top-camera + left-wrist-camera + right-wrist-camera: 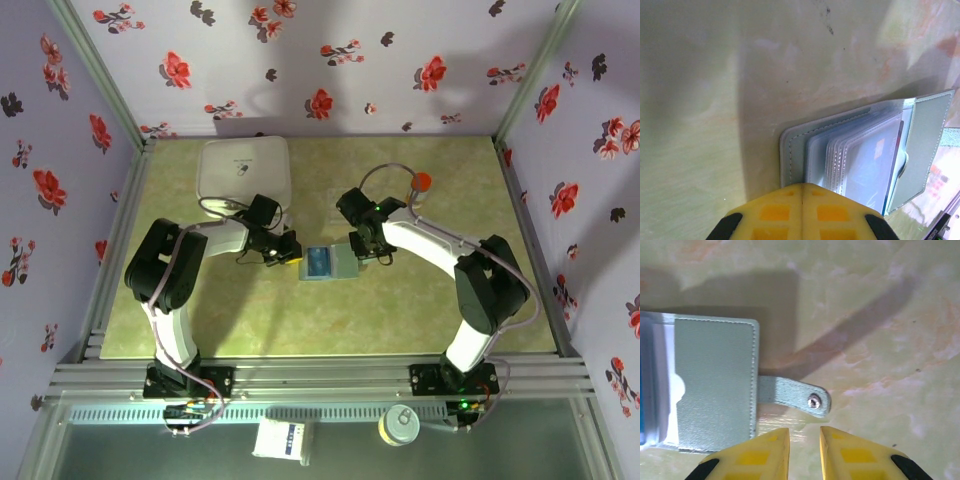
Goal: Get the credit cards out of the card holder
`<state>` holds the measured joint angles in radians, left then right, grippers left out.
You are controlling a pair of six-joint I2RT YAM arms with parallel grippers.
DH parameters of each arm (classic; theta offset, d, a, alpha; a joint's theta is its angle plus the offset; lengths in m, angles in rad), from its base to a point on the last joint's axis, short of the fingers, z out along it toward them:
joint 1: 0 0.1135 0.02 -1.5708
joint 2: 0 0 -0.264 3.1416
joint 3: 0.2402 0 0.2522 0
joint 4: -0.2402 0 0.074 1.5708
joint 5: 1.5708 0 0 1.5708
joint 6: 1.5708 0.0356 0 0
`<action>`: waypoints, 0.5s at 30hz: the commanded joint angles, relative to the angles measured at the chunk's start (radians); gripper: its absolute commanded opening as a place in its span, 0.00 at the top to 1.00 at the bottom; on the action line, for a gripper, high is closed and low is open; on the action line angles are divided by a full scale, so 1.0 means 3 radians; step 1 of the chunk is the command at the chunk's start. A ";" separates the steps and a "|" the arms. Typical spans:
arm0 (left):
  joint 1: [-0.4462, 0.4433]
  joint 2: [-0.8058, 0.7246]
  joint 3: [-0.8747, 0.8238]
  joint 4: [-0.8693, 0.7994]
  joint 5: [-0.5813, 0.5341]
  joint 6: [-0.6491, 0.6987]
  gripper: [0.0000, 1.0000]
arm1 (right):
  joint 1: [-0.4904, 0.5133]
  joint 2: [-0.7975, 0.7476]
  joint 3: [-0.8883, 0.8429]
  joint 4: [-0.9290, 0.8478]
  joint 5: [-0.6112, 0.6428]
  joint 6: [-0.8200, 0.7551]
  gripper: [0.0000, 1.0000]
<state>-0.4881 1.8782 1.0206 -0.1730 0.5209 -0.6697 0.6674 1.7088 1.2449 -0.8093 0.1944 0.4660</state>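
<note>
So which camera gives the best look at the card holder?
The left wrist view: the card holder lies open up close, its clear sleeves fanned with a card inside. The right wrist view shows one grey panel and its snap tab. The top view shows it whole but tiny.

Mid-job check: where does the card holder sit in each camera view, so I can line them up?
Top external: card holder at picture centre, below-right of the white box.
Left wrist: card holder lower right, open, clear sleeves fanned.
Right wrist: card holder at left edge, snap tab pointing right.
Shared landmark: its plain grey-green panel, the holder's right half in all three.
</note>
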 commanded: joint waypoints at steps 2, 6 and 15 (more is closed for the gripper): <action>0.0026 -0.0045 -0.0042 -0.0280 -0.0212 0.0050 0.99 | -0.0016 -0.0036 0.0031 0.0219 -0.0484 0.0217 0.76; 0.0026 -0.0134 -0.0033 -0.0273 -0.0137 0.0029 0.97 | -0.0019 -0.0031 -0.0077 0.0638 -0.0924 0.0407 0.73; 0.0004 -0.0381 0.0060 -0.0391 -0.0106 -0.0002 0.96 | -0.0114 0.0063 -0.0343 0.1448 -0.1673 0.0718 0.70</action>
<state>-0.4881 1.8050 1.0203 -0.2485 0.4965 -0.6704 0.6510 1.7100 1.1702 -0.4839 -0.1997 0.6270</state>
